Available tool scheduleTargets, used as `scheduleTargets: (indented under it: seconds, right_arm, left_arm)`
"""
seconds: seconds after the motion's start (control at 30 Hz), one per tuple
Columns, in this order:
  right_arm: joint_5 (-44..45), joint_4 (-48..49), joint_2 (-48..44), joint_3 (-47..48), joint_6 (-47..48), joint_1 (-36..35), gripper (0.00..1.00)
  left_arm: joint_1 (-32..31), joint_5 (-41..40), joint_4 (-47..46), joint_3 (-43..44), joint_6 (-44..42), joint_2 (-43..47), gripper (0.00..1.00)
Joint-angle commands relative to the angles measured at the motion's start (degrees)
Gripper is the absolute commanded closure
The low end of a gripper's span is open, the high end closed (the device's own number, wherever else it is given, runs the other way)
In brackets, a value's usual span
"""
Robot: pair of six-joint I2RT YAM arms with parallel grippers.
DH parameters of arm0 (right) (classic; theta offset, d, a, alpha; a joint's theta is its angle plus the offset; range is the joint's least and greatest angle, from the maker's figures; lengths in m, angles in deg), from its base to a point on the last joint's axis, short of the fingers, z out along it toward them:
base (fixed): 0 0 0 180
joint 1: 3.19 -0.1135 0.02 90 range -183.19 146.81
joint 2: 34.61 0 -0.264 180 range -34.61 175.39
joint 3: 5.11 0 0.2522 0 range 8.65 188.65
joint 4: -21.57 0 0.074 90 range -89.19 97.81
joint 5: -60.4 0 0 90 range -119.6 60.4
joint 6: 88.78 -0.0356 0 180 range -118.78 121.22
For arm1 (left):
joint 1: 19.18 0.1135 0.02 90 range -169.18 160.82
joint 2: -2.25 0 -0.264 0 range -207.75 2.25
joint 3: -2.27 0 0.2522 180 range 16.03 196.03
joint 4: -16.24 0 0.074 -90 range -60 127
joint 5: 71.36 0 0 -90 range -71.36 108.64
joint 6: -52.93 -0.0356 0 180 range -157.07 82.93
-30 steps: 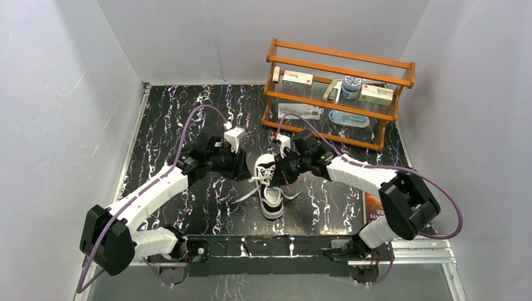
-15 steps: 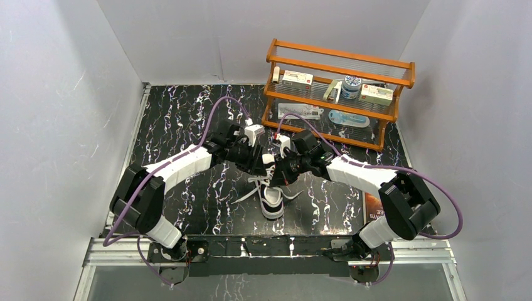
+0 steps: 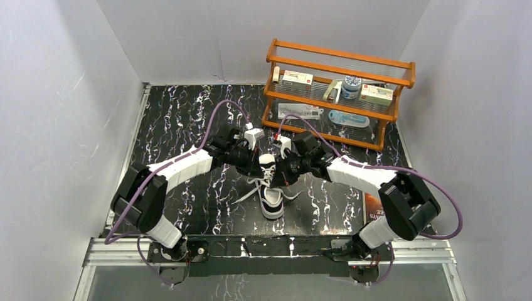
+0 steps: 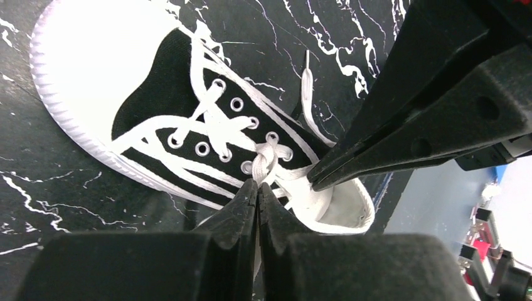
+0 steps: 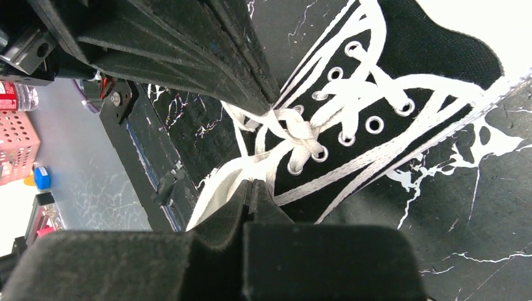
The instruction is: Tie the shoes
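Note:
One small black canvas sneaker [image 3: 271, 188] with a white sole and toe cap lies in the middle of the table, toe towards the back. Its white laces [image 4: 266, 160] are crossed in a first knot above the top eyelets, and loose ends trail on the table [image 3: 246, 194]. My left gripper [image 3: 259, 164] is at the shoe's opening, shut on a lace just below the knot [image 4: 257, 186]. My right gripper [image 3: 283, 171] faces it from the other side, shut on the other lace [image 5: 252, 185] beside the knot [image 5: 300, 135]. Both sets of tips nearly meet over the tongue.
A wooden three-tier rack [image 3: 339, 94] with boxes and a jar stands at the back right. A printed card [image 3: 372, 207] lies by the right arm's base. White walls close in the table on the left, back and right.
My left arm swung in from the left to the shoe's opening, then held there with the gripper shut at the knot. The right arm has barely moved.

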Motion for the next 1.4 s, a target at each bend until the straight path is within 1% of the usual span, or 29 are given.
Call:
scheduleTargets:
  seconds: [0.0,0.17,0.23,0.43,0.63,0.83,1.0,1.13,1.2,1.27,1.37]
  right_arm:
    - [0.64,2.99,-1.51,0.27,-2.11,-0.2,1.0]
    - [3.88,8.47,-2.8,-2.13,-9.49,-0.2,1.0]
    - [5.81,9.53,-3.01,-2.64,-11.55,-0.16,1.0]
    - [11.79,14.49,-4.52,-5.59,-19.69,-0.28,1.0]
    - [12.24,21.53,-3.09,-6.81,-25.17,-1.15,1.0]
    - [14.94,25.52,-1.98,-8.02,-29.78,-2.62,1.0]
    - [21.2,27.88,-2.26,-10.66,-36.76,-4.03,1.0]
    - [26.2,32.04,-2.6,-13.42,-43.13,-4.87,1.0]
    - [28.51,30.7,-2.48,-12.95,-44.55,-5.43,1.0]
    - [28.99,27.76,-2.31,-11.22,-43.4,-5.59,1.0]
    - [28.86,23.24,-3.6,-10.28,-40.42,-6.16,1.0]
  left_arm:
    - [-0.12,-0.34,-3.46,0.4,0.08,1.98,1.0]
    - [-0.12,0.51,-6.51,-0.81,1.67,3.81,1.0]
    - [-0.12,0.88,-8.79,-1.88,2.87,4.55,1.0]
    - [-0.14,1.85,-11.88,-4.45,5.27,5.51,1.0]
    - [-0.12,2.67,-13.43,-5.6,6.78,5.63,1.0]
    - [-0.12,2.22,-14.58,-6.54,8.09,6.37,1.0]
    - [-0.12,2.25,-14.87,-7.23,9.13,7.02,1.0]
    - [-0.12,2.92,-15.32,-7.76,9.71,6.9,1.0]
    - [-0.12,2.6,-15.33,-8.04,9.73,6.98,1.0]
    - [-0.12,2.18,-14.82,-7.89,9.56,7.62,1.0]
    - [0.19,1.0,-11.33,-4.39,8.59,7.95,1.0]
